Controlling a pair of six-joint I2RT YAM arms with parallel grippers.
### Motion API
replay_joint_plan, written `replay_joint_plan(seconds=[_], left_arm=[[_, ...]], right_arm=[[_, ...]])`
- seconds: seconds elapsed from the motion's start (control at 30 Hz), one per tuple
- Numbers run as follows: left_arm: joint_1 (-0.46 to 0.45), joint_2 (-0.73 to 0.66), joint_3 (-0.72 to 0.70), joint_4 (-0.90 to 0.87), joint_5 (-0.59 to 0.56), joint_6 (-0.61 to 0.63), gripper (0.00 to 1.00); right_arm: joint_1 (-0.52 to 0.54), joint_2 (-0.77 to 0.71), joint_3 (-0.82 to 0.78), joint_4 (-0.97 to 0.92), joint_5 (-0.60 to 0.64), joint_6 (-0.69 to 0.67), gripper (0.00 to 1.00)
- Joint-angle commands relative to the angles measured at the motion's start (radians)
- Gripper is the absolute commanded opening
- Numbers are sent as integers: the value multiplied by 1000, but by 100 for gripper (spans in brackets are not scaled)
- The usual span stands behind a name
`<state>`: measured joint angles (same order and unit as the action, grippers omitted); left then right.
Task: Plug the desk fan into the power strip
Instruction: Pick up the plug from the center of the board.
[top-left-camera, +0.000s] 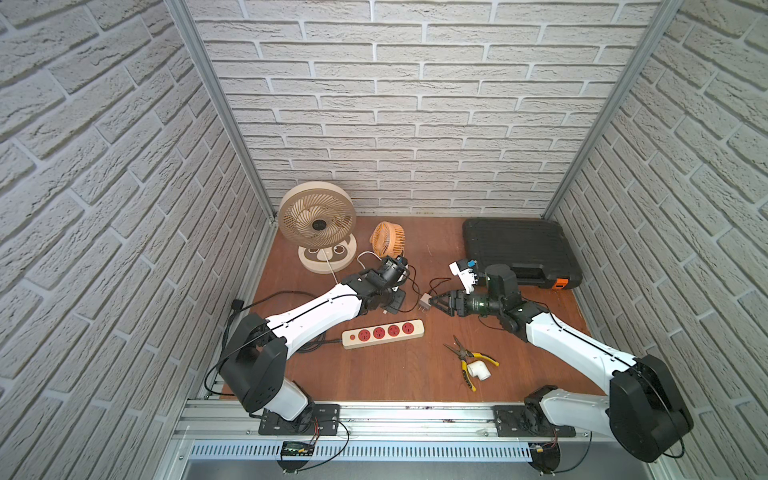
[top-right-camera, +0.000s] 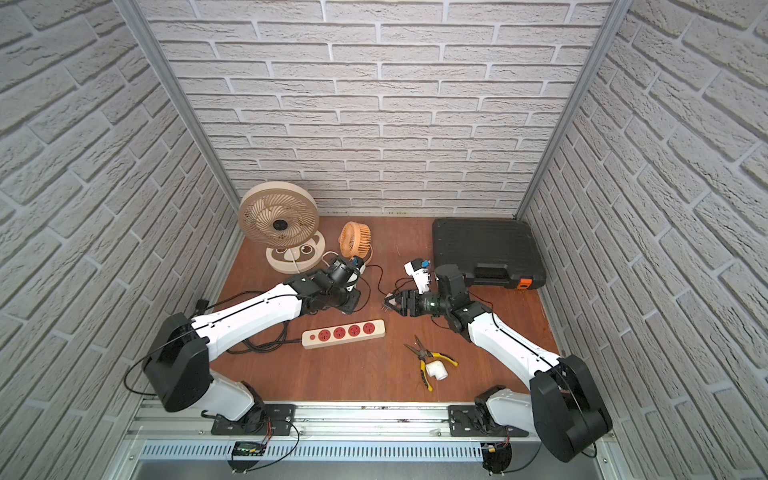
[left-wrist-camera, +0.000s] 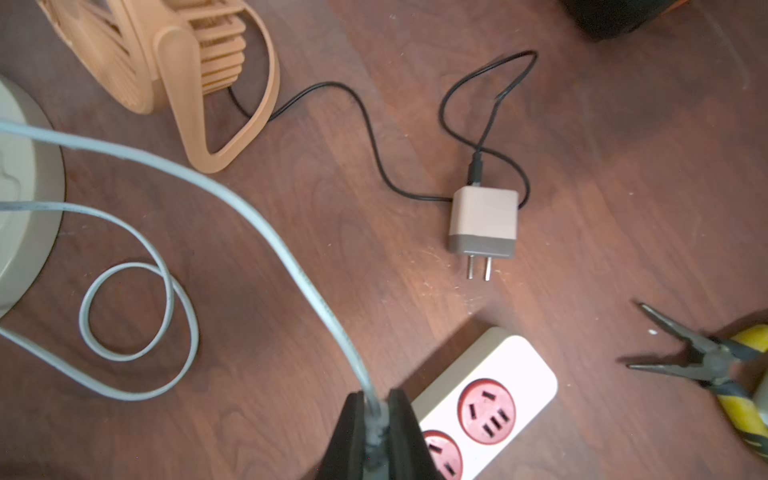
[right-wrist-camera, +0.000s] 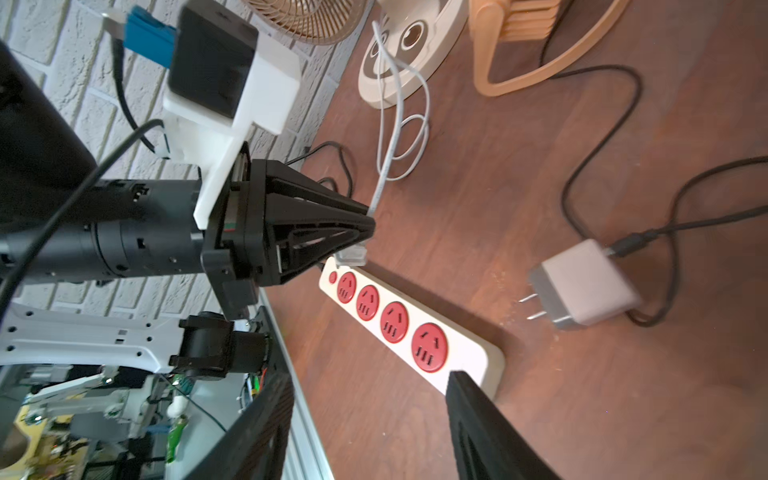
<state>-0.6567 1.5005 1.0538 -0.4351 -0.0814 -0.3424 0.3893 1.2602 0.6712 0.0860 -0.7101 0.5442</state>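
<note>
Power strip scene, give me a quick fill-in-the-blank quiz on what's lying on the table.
1. The power strip has ____ round red sockets.
2. The beige adapter lies flat with ____ metal prongs showing.
3. The pliers have black and ____ handles.
4. The left gripper is shut on a pale cable, and every socket in the strip is ____.

Missing words: four, two, yellow, empty.
</note>
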Motion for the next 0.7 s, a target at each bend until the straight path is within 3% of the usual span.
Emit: replay_joint_plan(seconds=[0.0,0.2,0.33,0.43,0.57,0.67], left_arm=[[-9,-54,-53,188,54,-36,0],[26,-129,-109,274,268,-66,0],[112,-204,-201,414,518,-131,0],[193,-266,-295,564,678,-213,0],[258,-340,-386,695,788,-295,0],[280,-393,-438,774,849,-345,0]], right_arm=[[36,23,27,88,-80,12,60],[70,20,46,78,-101,-39,60],[72,23,64,60,-119,-65,63],[77,5,30,163,-123,-36,63],[91,0,17,259,-157,-18,67],[105,40,73,251,-253,-14,69]])
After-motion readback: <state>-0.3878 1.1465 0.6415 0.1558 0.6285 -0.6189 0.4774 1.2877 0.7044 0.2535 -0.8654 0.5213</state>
